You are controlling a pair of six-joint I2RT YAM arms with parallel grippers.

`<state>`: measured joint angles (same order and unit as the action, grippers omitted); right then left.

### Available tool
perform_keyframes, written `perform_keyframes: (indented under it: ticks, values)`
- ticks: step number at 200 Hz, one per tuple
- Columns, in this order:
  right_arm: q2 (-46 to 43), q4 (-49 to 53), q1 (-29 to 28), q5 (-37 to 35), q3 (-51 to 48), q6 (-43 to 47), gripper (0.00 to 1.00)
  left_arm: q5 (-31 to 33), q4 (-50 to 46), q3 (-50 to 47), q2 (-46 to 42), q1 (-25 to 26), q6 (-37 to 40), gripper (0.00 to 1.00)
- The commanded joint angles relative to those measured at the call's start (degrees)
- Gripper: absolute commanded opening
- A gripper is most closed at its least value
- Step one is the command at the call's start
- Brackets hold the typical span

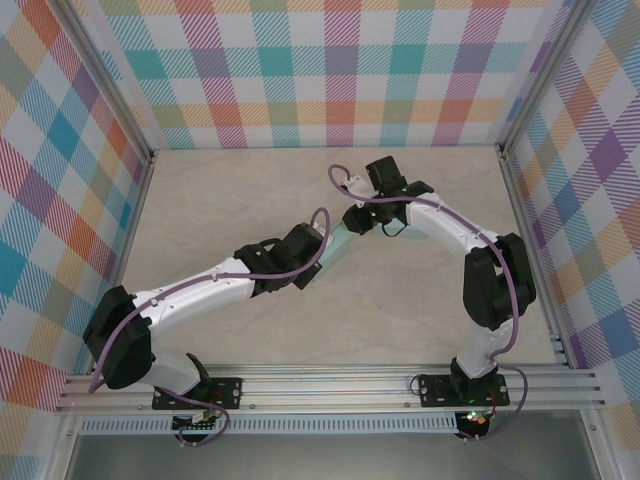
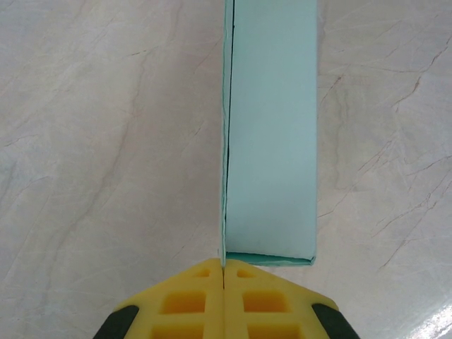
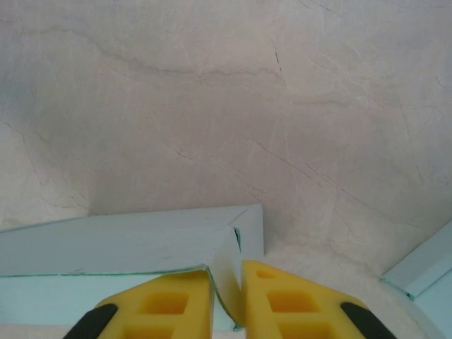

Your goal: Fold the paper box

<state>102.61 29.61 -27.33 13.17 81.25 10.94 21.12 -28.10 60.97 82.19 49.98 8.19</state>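
The paper box (image 1: 338, 243) is pale teal and lies mid-table between my two arms. In the left wrist view it is a long narrow tray (image 2: 272, 127) running away from the camera, with one side wall standing on edge. My left gripper (image 2: 224, 265) is shut on the near end of that wall, yellow pads pressed together around the thin card. From the other end, my right gripper (image 3: 227, 272) is closing its pads on an upright end flap of the box (image 3: 127, 240), at the folded corner. Seen from above, the left gripper (image 1: 322, 250) and right gripper (image 1: 352, 222) sit close together.
The marble-look tabletop (image 1: 250, 190) is walled by plaid panels (image 1: 330, 70) on three sides. An aluminium rail (image 1: 330, 385) runs along the near edge with both arm bases. A teal card edge (image 3: 424, 272) shows at the right wrist view's lower right.
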Motion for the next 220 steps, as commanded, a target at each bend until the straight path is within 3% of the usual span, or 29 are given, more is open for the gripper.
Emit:
perform_keyframes:
  ticks: [1, 58, 155, 220]
  values:
    - [-2.15, 1.06, 0.19, 1.94, -0.97, -1.79, 0.14, -0.08, 1.43, 0.94, 0.38, -0.95, -3.33, 0.02]
    - [-5.37, 1.68, -1.95, -1.62, -3.57, -12.49, 0.07, -1.62, 3.13, 4.23, 3.24, -1.88, -16.45, 0.00]
    - [-8.47, 4.76, -6.58, -9.18, -5.92, -18.92, 0.06, 1.20, -3.53, 12.24, 8.07, -3.40, -34.00, 0.01]
    - [-10.89, 5.90, -8.33, -11.16, -7.95, -21.88, 0.05, -1.08, -2.95, 13.68, 9.66, -3.83, -40.18, 0.00]
